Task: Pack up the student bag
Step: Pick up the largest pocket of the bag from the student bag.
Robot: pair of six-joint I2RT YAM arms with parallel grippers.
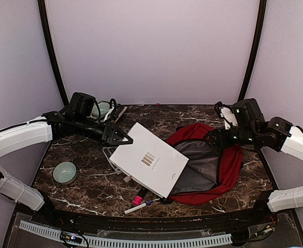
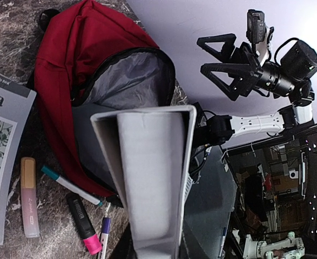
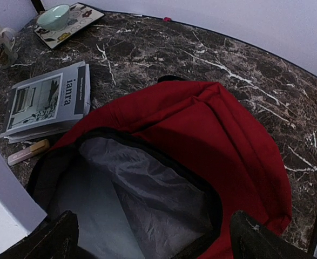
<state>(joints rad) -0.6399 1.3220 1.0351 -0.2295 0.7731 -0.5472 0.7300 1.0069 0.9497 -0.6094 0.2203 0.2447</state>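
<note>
While the student bag [image 1: 233, 166] is laid open on the table [image 1: 89, 155], right side, a white book [image 1: 148, 160] is pinched over its mouth by the left gripper [image 1: 120, 137]; the right gripper [image 1: 216, 139] is spread wide, empty, above.

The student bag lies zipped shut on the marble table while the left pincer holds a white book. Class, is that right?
No. The student bag is unzipped: the right wrist view shows its mouth wide open, grey lining exposed. It does lie on the marble table, and the left pincer does hold the white book.
</note>
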